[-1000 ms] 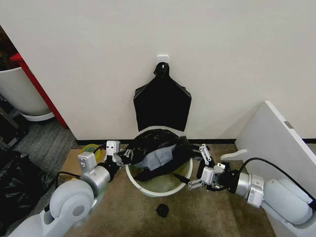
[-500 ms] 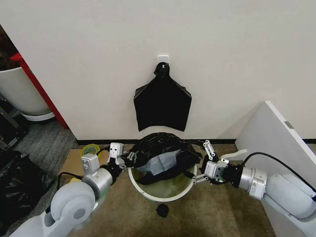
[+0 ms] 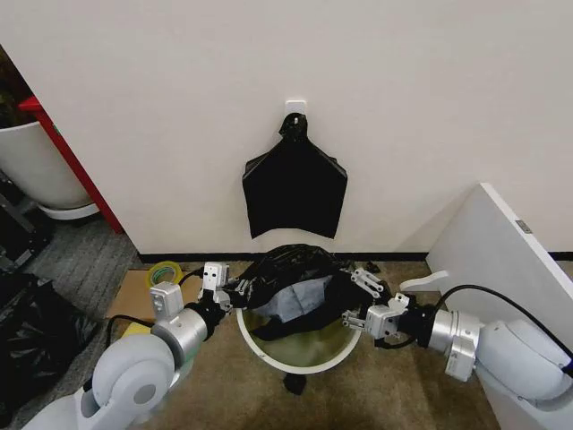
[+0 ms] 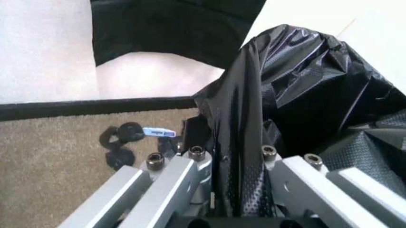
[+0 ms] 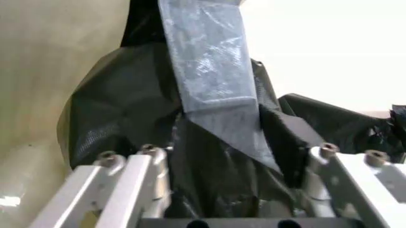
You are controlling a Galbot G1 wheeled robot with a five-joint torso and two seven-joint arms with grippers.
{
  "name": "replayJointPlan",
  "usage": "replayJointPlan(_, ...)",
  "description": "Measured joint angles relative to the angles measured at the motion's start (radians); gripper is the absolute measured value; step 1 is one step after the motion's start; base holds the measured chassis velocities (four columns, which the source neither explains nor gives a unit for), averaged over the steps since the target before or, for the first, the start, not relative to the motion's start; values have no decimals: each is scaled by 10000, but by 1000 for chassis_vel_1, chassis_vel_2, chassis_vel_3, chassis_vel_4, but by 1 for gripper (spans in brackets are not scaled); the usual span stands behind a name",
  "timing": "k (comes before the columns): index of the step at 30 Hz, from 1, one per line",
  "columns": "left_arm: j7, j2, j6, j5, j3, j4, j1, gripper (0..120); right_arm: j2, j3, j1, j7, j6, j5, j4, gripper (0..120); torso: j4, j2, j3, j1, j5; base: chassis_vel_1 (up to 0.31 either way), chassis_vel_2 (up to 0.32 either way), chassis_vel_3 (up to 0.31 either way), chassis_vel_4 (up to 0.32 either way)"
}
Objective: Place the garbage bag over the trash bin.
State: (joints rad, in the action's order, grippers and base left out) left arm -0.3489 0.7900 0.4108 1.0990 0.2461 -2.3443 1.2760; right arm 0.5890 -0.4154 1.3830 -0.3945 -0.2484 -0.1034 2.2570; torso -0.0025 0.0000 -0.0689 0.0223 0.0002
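Garbage bag (image 3: 291,279) draped across the far half of the trash bin (image 3: 295,358), bunched and billowy, its mouth gaping toward the robot with pale inner film showing; near half of the bin's rim bare, greenish inside visible. Bin stands on brown carpet (image 3: 394,394) close to the white wall. Left gripper (image 3: 224,288) at the bin's left rim, jaws clenched on a fold of the bag; the left wrist view shows black plastic (image 4: 254,142) pinched between the metal fingers (image 4: 171,185). Right gripper (image 3: 365,303) at the right rim, jaws closing on the bag's other edge, film (image 5: 222,156) bunched between them. Flat bundle of black bags (image 3: 295,186) hangs from a wall hook above. Small black scrap (image 3: 294,385) on the carpet just before the bin. Roll of tape (image 3: 163,270) off left.
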Motion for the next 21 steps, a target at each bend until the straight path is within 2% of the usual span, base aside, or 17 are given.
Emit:
replayJointPlan(4,0,17,3,-6,0,1,12,5,12,4,35,9,-38,-2,-11,29,0,0,0,0,0,0,0,0,0)
replayJointPlan(9,0,65,18,-15,-18,68,-26,5,-24,48,93,34,-97,1,-38,5,0,0,0,0,0,0,0,0,0)
replayJointPlan(12,-21,108,25,71,-2,117,-55,5,-75,39,136,51,-172,31,-42,0,0,0,0,0,0,0,0,0,0)
replayJointPlan(21,-452,313,20,1194,530,509,-226,5,-588,-196,618,160,-930,519,-56,0,0,0,0,0,1,0,0,0,0)
